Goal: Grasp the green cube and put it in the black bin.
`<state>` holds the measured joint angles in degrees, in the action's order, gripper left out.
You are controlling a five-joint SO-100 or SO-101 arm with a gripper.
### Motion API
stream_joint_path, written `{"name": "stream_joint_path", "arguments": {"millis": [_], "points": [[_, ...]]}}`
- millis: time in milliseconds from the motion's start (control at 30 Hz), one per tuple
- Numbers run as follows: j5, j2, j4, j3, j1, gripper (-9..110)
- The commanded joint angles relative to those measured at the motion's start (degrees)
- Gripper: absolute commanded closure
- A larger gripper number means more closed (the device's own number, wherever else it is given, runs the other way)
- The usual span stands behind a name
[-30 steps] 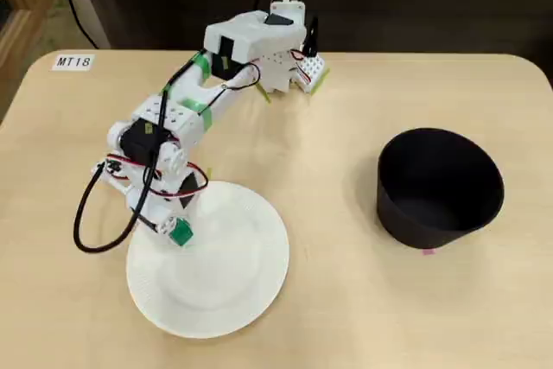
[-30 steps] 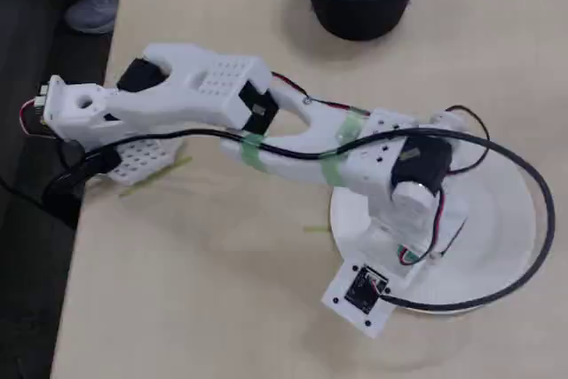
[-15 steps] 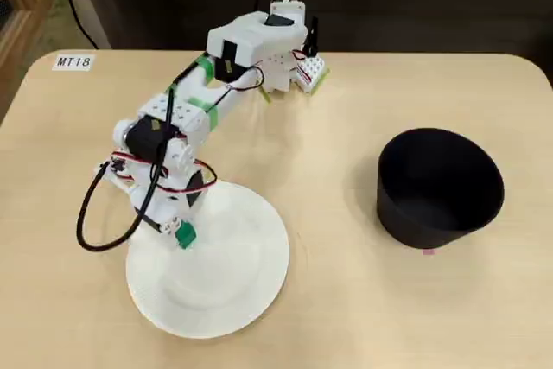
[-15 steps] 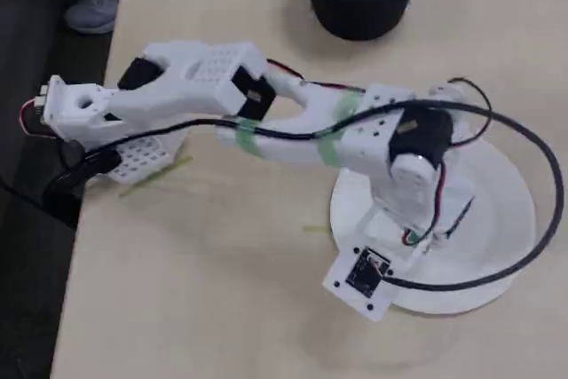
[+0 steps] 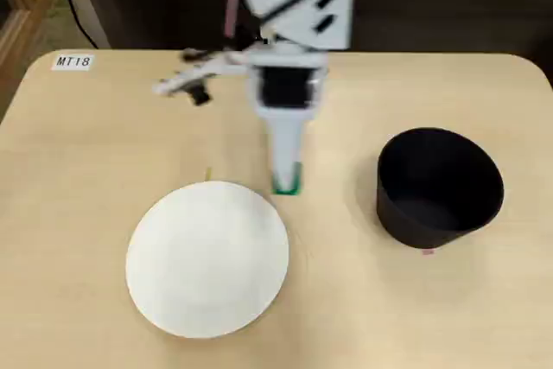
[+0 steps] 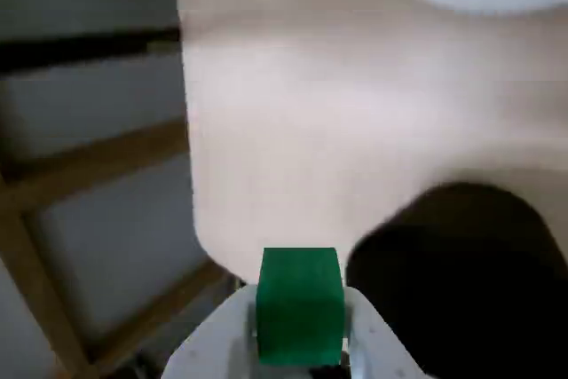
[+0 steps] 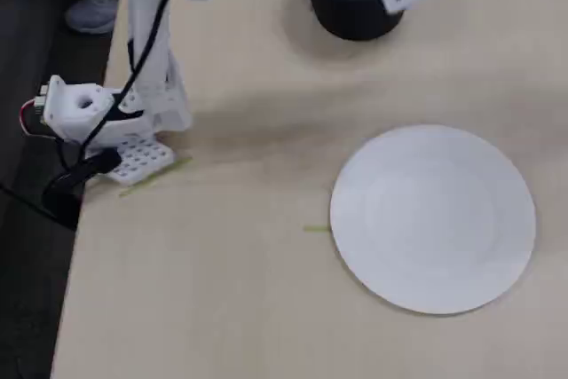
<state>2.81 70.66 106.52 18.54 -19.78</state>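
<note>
The gripper [image 6: 300,348] is clamping the cube [image 6: 300,306] on two opposite flat faces, carrying it in the air above the table's middle, between the plate [image 5: 207,258] and the bin [image 5: 439,186]. The cube looks light, rigid and smooth, so a squeeze across flat sides should hold. Motion blur is smearing the arm, and the fingertips are in view on both sides of the cube in the wrist view.

Even indoor light, motion-blurred arm [image 5: 285,66]

Bare table [image 5: 346,300] between plate [image 5: 207,258] and bin [image 5: 440,186]
</note>
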Motion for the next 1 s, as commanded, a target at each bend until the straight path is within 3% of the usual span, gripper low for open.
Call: {"name": "stream_joint_path", "arguments": {"millis": [0, 200, 533, 967], "points": [[-0.4, 2.8, -0.4, 0.5, -10.0, 102], [1.3, 0.4, -0.3, 3.3, -18.0, 102], [2.5, 4.2, -0.3, 22.5, -18.5, 102], [2.0, 3.2, -0.3, 27.8, -18.6, 102]]}}
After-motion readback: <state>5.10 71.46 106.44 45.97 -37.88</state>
